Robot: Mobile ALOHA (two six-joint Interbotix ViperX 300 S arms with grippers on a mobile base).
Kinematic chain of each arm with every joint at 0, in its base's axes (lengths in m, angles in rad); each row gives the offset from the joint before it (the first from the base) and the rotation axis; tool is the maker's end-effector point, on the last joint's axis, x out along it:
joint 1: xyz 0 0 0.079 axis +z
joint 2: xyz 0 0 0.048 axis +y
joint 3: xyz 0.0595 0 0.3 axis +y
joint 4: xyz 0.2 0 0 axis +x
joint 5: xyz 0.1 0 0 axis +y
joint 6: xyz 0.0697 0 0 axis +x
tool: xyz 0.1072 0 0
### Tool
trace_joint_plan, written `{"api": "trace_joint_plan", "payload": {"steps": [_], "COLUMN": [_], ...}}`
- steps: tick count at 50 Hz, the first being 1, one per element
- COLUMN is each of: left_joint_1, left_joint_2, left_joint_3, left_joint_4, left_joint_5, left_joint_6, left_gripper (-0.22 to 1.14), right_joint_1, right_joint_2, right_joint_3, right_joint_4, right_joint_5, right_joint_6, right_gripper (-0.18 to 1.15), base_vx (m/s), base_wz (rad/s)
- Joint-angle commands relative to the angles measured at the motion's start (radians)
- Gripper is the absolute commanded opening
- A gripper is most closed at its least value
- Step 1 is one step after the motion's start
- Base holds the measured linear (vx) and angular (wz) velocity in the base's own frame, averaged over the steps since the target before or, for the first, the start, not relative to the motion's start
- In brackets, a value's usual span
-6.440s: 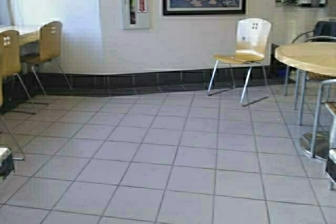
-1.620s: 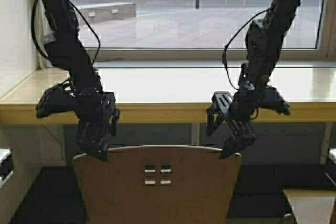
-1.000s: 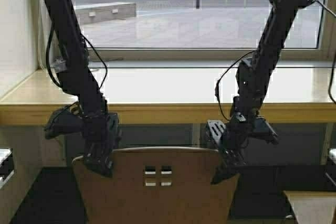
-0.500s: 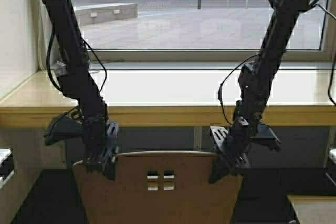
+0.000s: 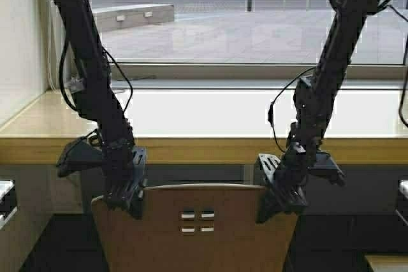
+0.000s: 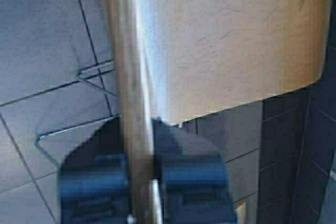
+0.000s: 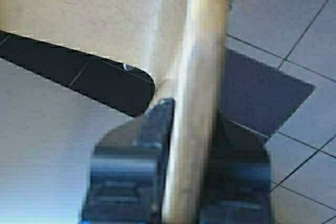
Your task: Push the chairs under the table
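Where the two black arms reach down in front of the window, each one ends at a top corner of the chair [image 5: 194, 234]. The left gripper [image 5: 125, 194] is clamped over the left corner of the curved backrest; seen from its own wrist, its fingers [image 6: 92, 184] are drawn in tight on both faces of the thin plywood edge. The right gripper [image 5: 278, 197] has hold of the right corner in the same way, its fingers [image 7: 131, 166] nearly together with only the thickness of the backrest between them.

The chair is tan bent plywood with four small square cutouts [image 5: 197, 221] in its back. It stands directly before the table [image 5: 204, 148], backrest square to the straight yellowish front edge and its top a little below that edge. The seat shows only in the wrist views, and its thin metal legs [image 6: 73, 100] rest on grey floor tiles [image 6: 37, 35].

The long pale tabletop runs along the wall beneath a wide window [image 5: 242, 23]. A second tan surface [image 5: 387, 262] shows at the lower right, well apart from the chair.
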Motion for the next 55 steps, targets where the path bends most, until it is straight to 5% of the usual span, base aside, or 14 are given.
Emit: {"api": "trace_joint_plan", "payload": {"steps": [1, 55], "left_joint_1": [0.002, 0.012], "left_joint_2": [-0.026, -0.003], "left_joint_3": [-0.014, -0.023], "left_joint_4": [0.014, 0.02], "left_joint_5": [-0.015, -0.015], "left_joint_6": [0.023, 0.025], "left_gripper": [0.03, 0.03], "right_joint_1": [0.02, 0.029], "right_joint_2": [-0.002, 0.023], "right_joint_3": [-0.011, 0.011], "right_joint_4": [-0.021, -0.018], "right_joint_5": [0.006, -0.006], "right_joint_6": [-0.067, -0.067], "right_gripper": [0.04, 0.04], "base_vx": [0.21, 0.23], "base_wz": [0.02, 0.01]}}
